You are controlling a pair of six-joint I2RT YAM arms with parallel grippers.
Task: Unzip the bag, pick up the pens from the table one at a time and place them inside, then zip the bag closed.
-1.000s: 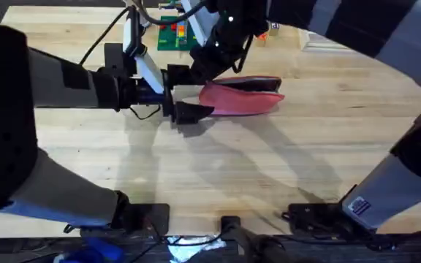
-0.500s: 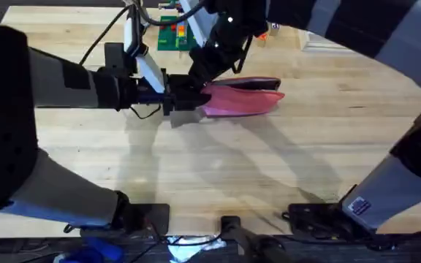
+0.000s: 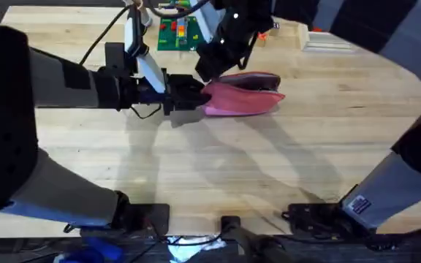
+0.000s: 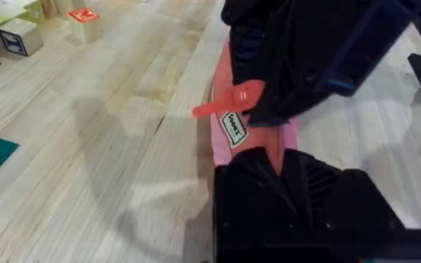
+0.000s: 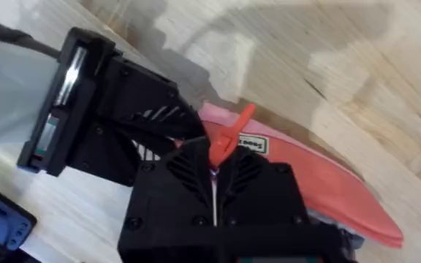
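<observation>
Overhead: the bag (image 3: 243,97) stands upright on the table (image 3: 218,168), up around 12 o'clock from table centre, long axis running 9-to-3, dark zipper edge on the far side. Left gripper (image 3: 196,93) comes in from 9 o'clock along the table and sits on the bag's 9 o'clock end; left wrist view shows its black fingers (image 4: 298,197) closed together over the pink fabric at that end, so it's clamped on the bag. Right gripper (image 3: 209,67) drops in from 12 o'clock, just above that same end of the bag, right next to the left gripper. Right wrist view: right fingers (image 5: 214,183) pressed flat together with only a thin seam between them, and the red zipper pull tab (image 5: 225,139) sticks out from between their tips, so it's pinching the tab. Left wrist view has the same tab (image 4: 229,102) poking out sideways from under the right gripper's black body, just beside a small white label (image 4: 234,128) sewn on the bag. The label (image 5: 251,144) also shows in the right wrist view, touching the base of the tab. Can't tell how far the zipper is open from any view. A green board with coloured blocks (image 3: 174,33) sits at 11 o'clock, beyond the bag, well apart from it. Small boxes (image 4: 13,33) farther off on the table in the left wrist view.
</observation>
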